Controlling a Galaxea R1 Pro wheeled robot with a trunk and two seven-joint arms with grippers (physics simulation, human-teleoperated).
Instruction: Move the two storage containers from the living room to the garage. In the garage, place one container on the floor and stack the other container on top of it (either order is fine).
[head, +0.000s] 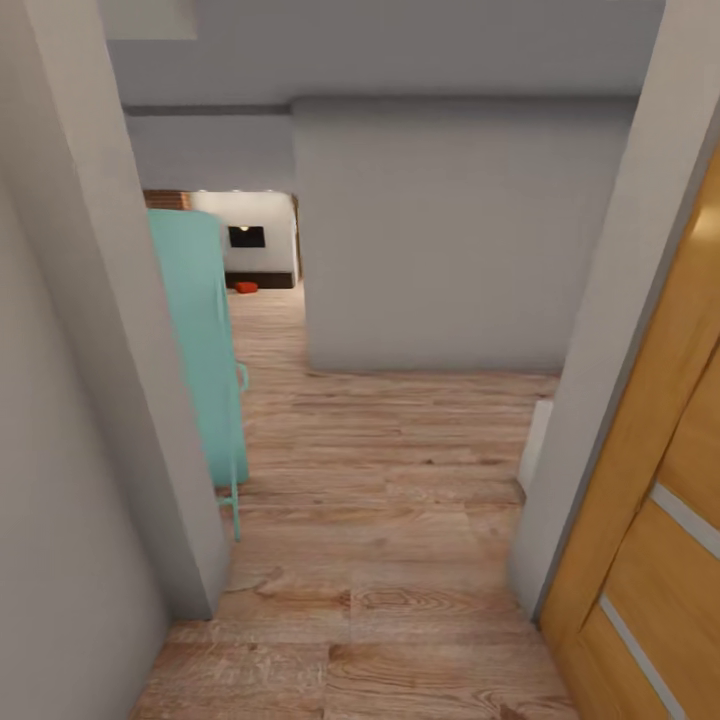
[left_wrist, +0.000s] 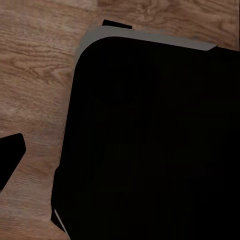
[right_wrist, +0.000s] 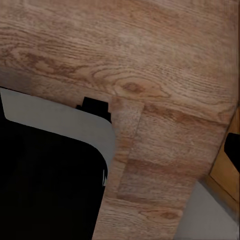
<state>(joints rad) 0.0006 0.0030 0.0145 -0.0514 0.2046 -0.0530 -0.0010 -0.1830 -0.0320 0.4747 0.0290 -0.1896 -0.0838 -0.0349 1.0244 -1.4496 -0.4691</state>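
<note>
From the head camera you look down a wood-plank hallway (head: 380, 480) toward a red-orange storage container (head: 246, 287) far ahead beyond a teal standing panel, while both wrist cameras show the robot's black base (left_wrist: 155, 145) over planks, grippers' state indiscernible.
</note>
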